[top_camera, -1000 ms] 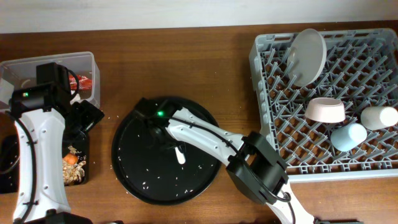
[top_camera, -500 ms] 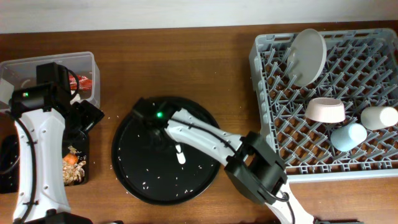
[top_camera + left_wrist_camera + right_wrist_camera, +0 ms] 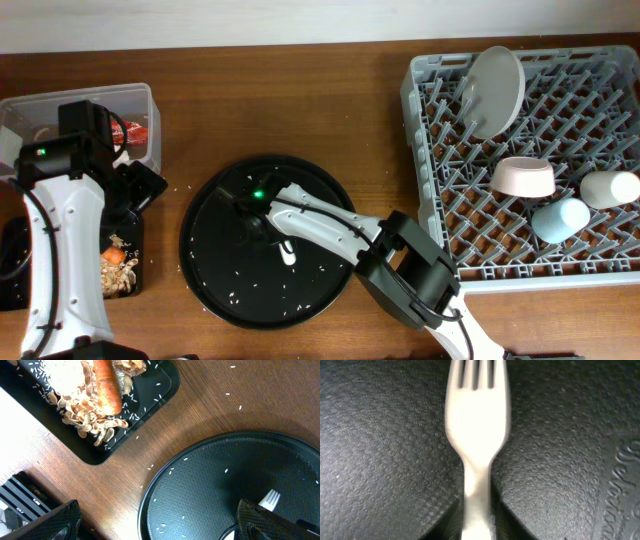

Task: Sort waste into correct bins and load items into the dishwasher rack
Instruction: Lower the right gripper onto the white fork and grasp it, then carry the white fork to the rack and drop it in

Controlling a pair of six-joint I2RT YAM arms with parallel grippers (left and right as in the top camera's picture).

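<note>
The white plastic fork (image 3: 477, 420) lies on the round black tray (image 3: 215, 285) with its tines pointing away from the wrist camera. My right gripper (image 3: 477, 527) is closing around the fork's handle, not yet shut on it. From overhead the gripper (image 3: 262, 222) is low over the tray's middle, and a white end of the fork (image 3: 288, 250) shows beside the arm. My left gripper (image 3: 157, 527) hangs open and empty over the table between the flat black tray (image 3: 150, 405) and the round tray. The carrot (image 3: 106, 385) and brown scraps lie in the flat tray.
The grey rack (image 3: 430, 200) at the right holds the plate (image 3: 495, 88), bowl (image 3: 523, 178), light-blue cup (image 3: 560, 220) and cream cup (image 3: 608, 188). The clear tub (image 3: 140, 100) at the back left holds the red wrapper (image 3: 135, 130). Rice grains dot the round tray.
My right wrist has shifted slightly toward the near side of the round tray and its fingers are now closing around the fork's handle. The left arm has not moved.
</note>
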